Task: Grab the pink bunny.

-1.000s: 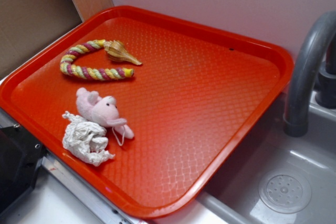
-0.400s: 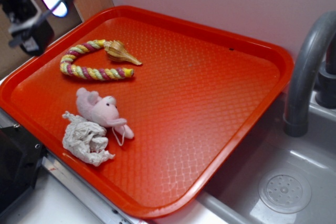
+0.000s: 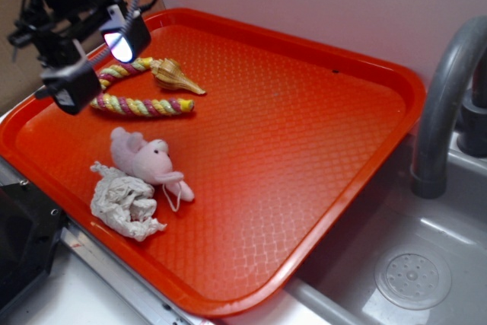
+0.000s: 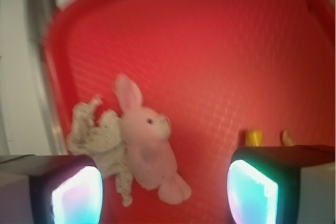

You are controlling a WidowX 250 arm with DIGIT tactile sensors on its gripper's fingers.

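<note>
The pink bunny [image 3: 147, 161] lies on the red tray [image 3: 304, 150], near the tray's front-left edge, with its ears pointing toward the far left and its thin white string loop [image 3: 173, 197] trailing off toward the tray's near edge. A crumpled white paper wad [image 3: 123, 202] presses against the bunny's near side, touching it. Farther back on the tray, a multicoloured braided rope [image 3: 141, 103] curves in a U shape, and a tan seashell [image 3: 173, 77] rests just beside the rope's far end. The gripper [image 3: 95, 62] hangs in the air above the tray's far-left corner, over the rope and well apart from the bunny; its two fingers [image 3: 125, 37] are spread wide with nothing between them. From the wrist view, the bunny [image 4: 149, 142] sits between the two lit pads [image 4: 79, 195], below them and untouched, with the wad [image 4: 102, 142] at its side. To the right of the tray are a grey sink [image 3: 426, 264] and a faucet [image 3: 445, 97].
</note>
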